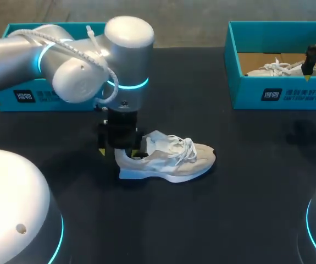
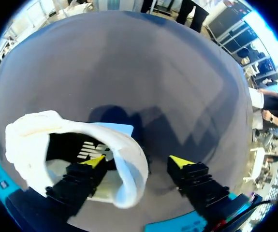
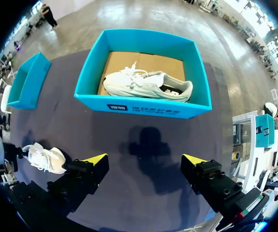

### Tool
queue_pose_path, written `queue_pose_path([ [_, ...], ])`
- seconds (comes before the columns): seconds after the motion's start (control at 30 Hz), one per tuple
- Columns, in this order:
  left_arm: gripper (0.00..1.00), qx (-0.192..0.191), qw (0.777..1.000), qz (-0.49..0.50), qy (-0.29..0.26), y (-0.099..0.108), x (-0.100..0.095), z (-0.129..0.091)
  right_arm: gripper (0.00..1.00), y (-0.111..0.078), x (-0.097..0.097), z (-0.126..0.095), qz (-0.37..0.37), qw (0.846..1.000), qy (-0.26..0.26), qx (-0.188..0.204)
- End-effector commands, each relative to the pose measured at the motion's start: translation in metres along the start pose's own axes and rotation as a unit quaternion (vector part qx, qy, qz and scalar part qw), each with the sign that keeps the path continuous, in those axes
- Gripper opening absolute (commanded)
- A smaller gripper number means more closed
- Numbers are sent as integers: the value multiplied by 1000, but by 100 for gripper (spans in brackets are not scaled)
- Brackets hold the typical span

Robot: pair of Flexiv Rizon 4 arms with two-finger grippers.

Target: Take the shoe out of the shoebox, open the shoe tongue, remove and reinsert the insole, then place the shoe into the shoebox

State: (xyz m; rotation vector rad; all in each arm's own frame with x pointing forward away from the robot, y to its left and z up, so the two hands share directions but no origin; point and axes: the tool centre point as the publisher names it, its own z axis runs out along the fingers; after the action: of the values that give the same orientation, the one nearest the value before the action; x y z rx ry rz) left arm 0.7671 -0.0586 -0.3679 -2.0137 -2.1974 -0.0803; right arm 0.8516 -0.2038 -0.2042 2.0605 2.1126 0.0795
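Inside the far-right shoebox [image 1: 278, 94] lies a white shoe [image 1: 269, 69] on cardboard [image 1: 256, 58].

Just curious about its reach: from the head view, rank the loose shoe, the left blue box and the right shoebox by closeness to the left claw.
1. The loose shoe: at the left claw, one finger inside its heel.
2. The left blue box: behind the claw, at the table's left.
3. The right shoebox: far right, holding another shoe.
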Motion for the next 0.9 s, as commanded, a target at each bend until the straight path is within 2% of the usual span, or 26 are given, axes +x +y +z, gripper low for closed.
queue_pose_path([
  [0.03, 100, -11, 999, -24, -31, -11, 20, -27, 100, -1, 0, 1, 0, 1000, -1, -1],
  [0.13, 100, -9, 997, -58, -52, -13, 22, -40, 100, -1, 0, 1, 0, 1000, -1, -1],
  [0.27, 100, 34, 982, -154, -100, -9, 29, -52, 100, -1, 0, 1, 0, 1000, -1, -1],
  [0.53, 100, 68, 951, -262, -148, -3, 40, -60, 100, -1, 0, 1, 0, 1000, -1, -1],
  [0.67, 100, 77, 943, -277, -166, -5, 47, -64, 100, -1, 0, 1, 0, 1000, -1, -1],
  [0.9, 100, 70, 946, -268, -167, -7, 49, -67, 100, -1, 0, 1, 0, 1000, -1, -1],
])
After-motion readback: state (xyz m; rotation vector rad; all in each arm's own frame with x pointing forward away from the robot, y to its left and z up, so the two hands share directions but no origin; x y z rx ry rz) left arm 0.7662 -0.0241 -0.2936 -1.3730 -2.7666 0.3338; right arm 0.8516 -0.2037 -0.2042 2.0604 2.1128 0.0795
